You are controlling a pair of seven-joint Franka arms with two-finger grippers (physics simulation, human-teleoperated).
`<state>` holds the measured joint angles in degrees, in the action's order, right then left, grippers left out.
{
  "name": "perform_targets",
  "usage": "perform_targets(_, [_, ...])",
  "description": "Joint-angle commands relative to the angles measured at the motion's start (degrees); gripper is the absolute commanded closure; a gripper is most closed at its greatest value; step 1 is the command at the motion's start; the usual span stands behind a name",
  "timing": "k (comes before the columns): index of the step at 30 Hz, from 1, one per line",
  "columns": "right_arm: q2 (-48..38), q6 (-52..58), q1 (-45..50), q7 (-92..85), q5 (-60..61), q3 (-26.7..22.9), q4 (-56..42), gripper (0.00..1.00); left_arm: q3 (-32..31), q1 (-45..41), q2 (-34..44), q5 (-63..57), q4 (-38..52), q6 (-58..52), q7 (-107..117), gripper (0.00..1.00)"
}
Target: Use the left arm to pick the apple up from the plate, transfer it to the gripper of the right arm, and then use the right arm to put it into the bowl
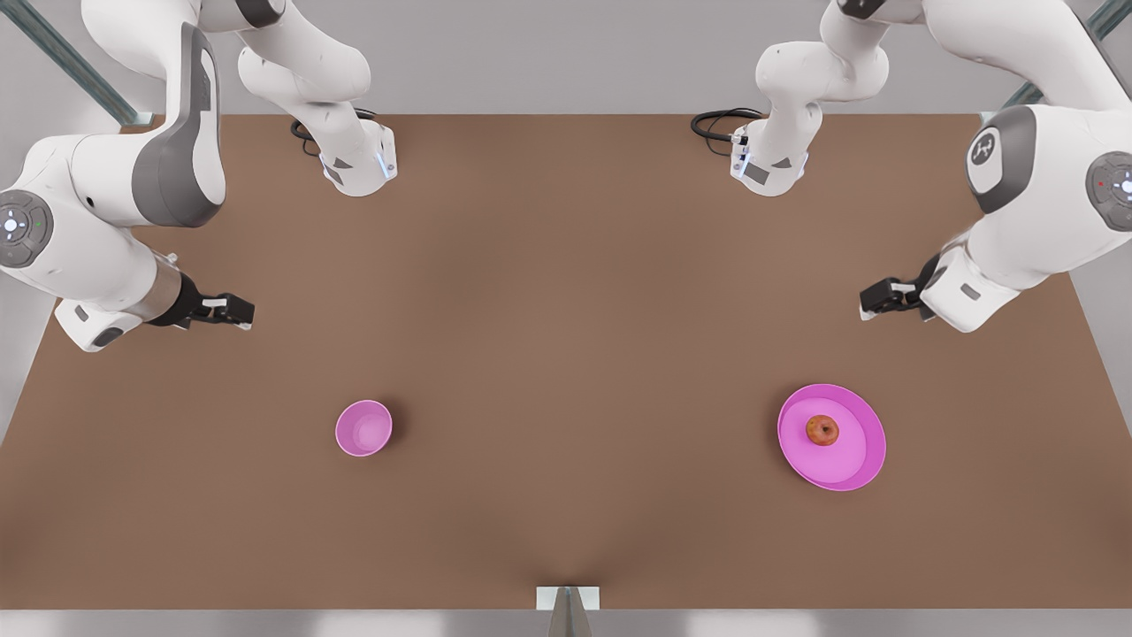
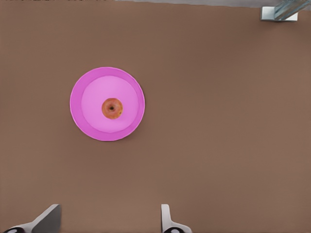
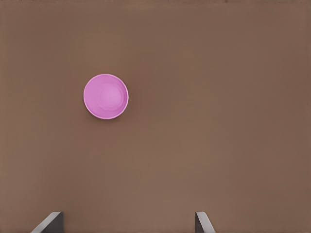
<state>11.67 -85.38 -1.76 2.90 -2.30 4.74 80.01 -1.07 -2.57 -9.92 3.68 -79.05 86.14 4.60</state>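
A small reddish-orange apple (image 1: 822,431) (image 2: 112,108) lies in the middle of the wide pink plate (image 1: 853,464) (image 2: 82,119) at the front view's right. The small deep pink bowl (image 1: 363,428) (image 3: 106,96) stands at the front view's left with nothing in it. My left gripper (image 1: 871,301) (image 2: 107,224) hovers high above the table behind the plate, open, with nothing between its fingers. Over on the front view's left, my right gripper (image 1: 239,311) (image 3: 126,224) hangs behind the bowl, also open and holding nothing.
The brown table (image 1: 566,310) carries both arm bases (image 1: 358,164) (image 1: 769,168) at its far edge, each with a black cable beside it. A small metal bracket (image 1: 567,600) (image 2: 279,12) sits at the near edge.
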Motion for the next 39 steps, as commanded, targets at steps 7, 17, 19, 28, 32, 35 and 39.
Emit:
perform_targets(7, [-0.1,-0.6,-0.1,1.7,0.0,0.0,0.0,0.00,0.3,0.9,-6.7,0.1,-19.4,40.8,-0.7,0.00])
perform_targets(17, [-0.1,-0.6,-0.1,1.6,0.0,-0.1,0.0,0.00,1.6,2.7,-20.4,0.1,-21.2,55.4,-0.9,0.00])
perform_targets(19, [-0.1,-0.6,-0.1,1.6,0.0,0.0,0.0,0.00,1.6,2.4,-22.5,0.1,-21.7,57.3,-0.9,0.00])
perform_targets(28, [0.0,-0.6,-0.1,1.6,0.0,-0.1,-0.1,0.00,2.4,2.6,-27.6,0.1,-24.7,61.0,-1.0,0.00])
perform_targets(32, [0.0,-0.6,-0.1,1.6,0.0,0.0,-0.1,0.00,2.6,2.7,-28.4,-0.4,-24.2,61.2,-0.9,0.00])
perform_targets(35, [0.0,-0.6,-0.1,1.6,0.0,0.0,-0.1,0.00,2.6,2.7,-28.9,-0.4,-24.0,61.4,-0.9,0.00])
perform_targets(39, [0.0,-0.6,-0.1,1.6,0.0,0.0,-0.1,0.00,2.6,2.7,-29.4,-0.4,-24.0,62.6,-0.9,0.05])
